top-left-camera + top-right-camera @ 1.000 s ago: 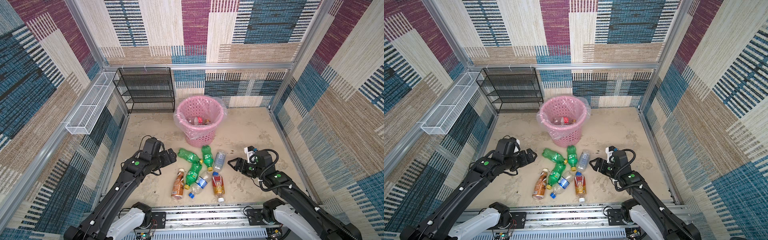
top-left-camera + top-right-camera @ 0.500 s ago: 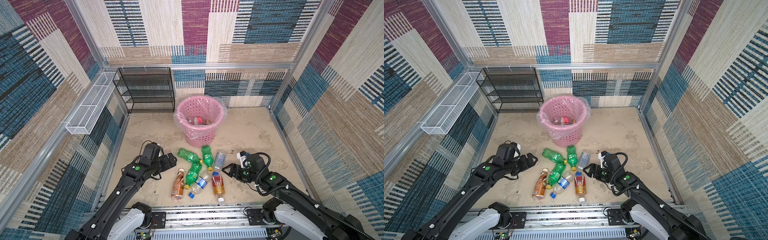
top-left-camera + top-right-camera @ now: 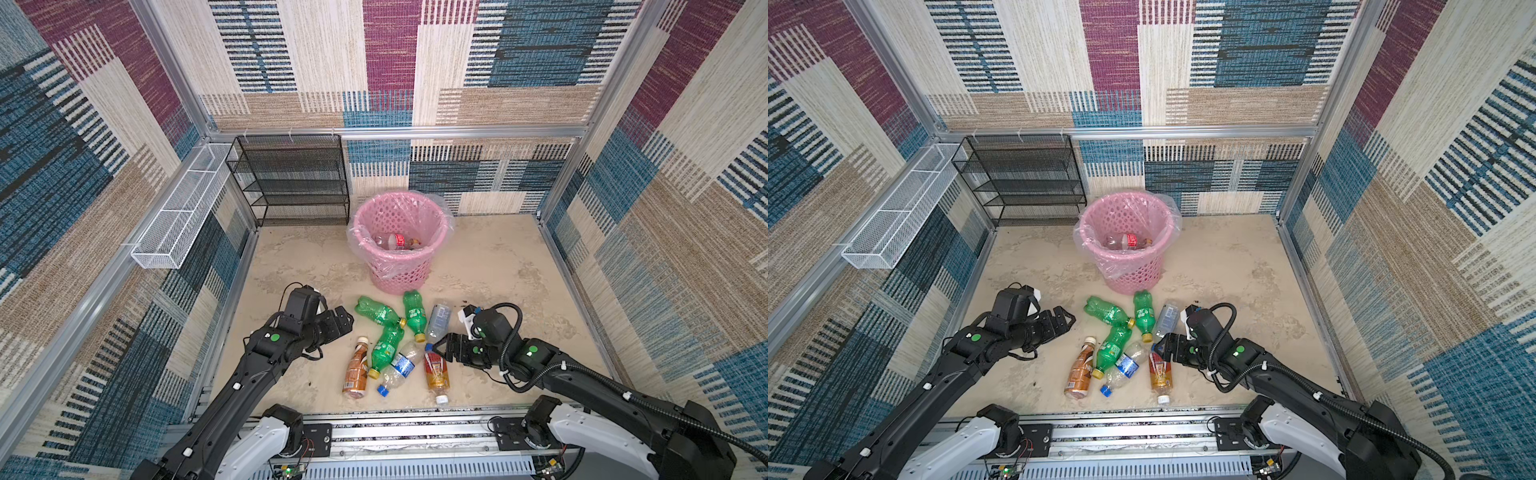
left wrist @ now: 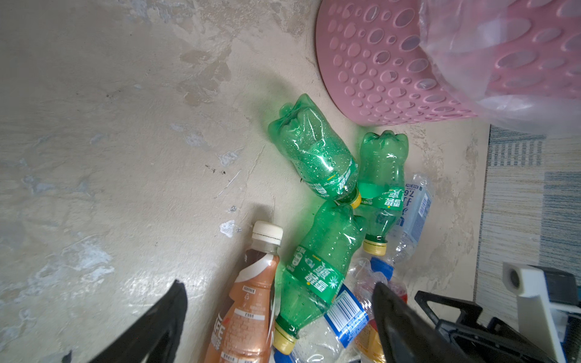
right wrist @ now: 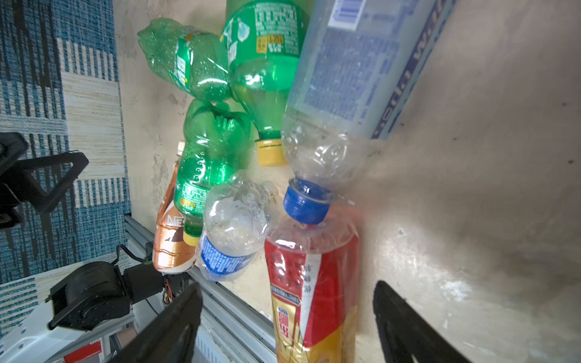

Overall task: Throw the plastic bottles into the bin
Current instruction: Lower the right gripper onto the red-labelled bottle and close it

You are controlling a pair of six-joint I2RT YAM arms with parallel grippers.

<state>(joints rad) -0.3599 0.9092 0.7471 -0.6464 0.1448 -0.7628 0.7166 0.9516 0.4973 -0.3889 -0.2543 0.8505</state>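
Lying near the bin (image 3: pixel 399 270), the plastic bottles (image 3: pixel 388 349) appear light, thin-walled, slippery. Left gripper (image 3: pixel 347 318) and right gripper (image 3: pixel 441 348) stand released, empty, the latter over the red-labelled bottle (image 3: pixel 437 374); pinch mid-label.

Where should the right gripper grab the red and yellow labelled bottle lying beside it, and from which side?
Probably best: take the red-labelled bottle across its labelled middle, coming down from above, the open right gripper straddling its width. It lies flat, cap toward the front rail; that section is straight-sided, and no bottle lies against its right side.
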